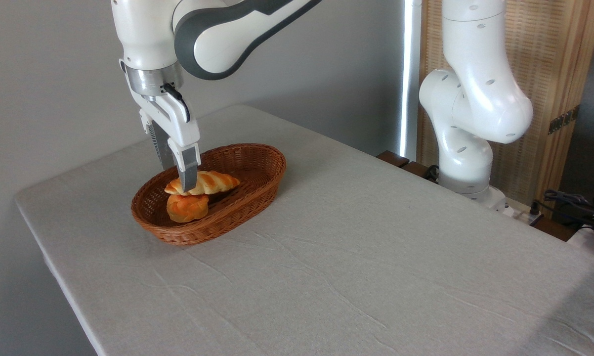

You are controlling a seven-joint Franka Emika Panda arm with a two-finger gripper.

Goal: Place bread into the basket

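Inside basket (257, 170): bread (213, 182), bun (186, 207)

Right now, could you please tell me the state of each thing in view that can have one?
pincer: open above the bread and the basket.
bread: lying level over the bun, within the basket's rim.
bun: lying in the basket's near end, under the bread.
basket: upright on the table, holding the bun.
table: covered by a wrinkled pale cloth.

A table (356, 257) under wrinkled grey cloth carries one basket (257, 195) near its far left corner.
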